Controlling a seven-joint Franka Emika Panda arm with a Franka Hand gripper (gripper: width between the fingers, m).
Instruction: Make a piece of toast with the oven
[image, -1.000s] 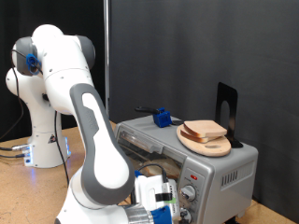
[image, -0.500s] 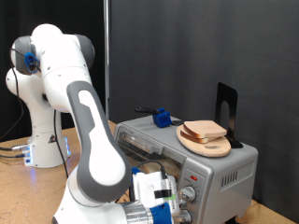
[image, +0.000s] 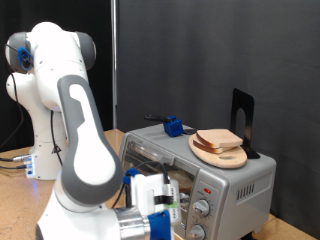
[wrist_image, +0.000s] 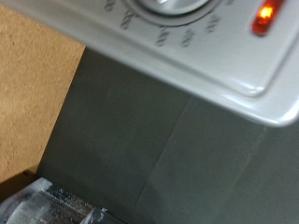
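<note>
Your white Franka arm (image: 75, 150) bends down in front of the small boxy silver-grey toaster oven (image: 215, 170), and its two-finger gripper (image: 165, 205), with white housing and blue and green marks, hangs low at about seven o'clock from the oven's centre, just beside the lower corner of the oven's front in the exterior view. You cannot tell from either picture how far apart the fingers stand, and nothing shows between them. Two flat square slices of pale tan bread with a darker brown crust (image: 220, 139) lie stacked on a round wooden plate (image: 222, 154) resting on the oven's top, at roughly two o'clock from the gripper and well apart from it. A small blue object (image: 174, 127) sits on the oven's top at nine o'clock from the bread, near the back edge, and a black upright stand (image: 242, 120) rises just behind the plate. The oven's two round knobs (image: 203, 209) show on its front panel, near the gripper. In the wrist view you look closely at the oven's silver face (wrist_image: 201, 51), with a dial's printed edge (wrist_image: 168, 11) and a glowing red lamp (wrist_image: 265, 14); a tan wooden tabletop (wrist_image: 33, 93) and a dark grey surface (wrist_image: 159, 140) fill the rest.
</note>
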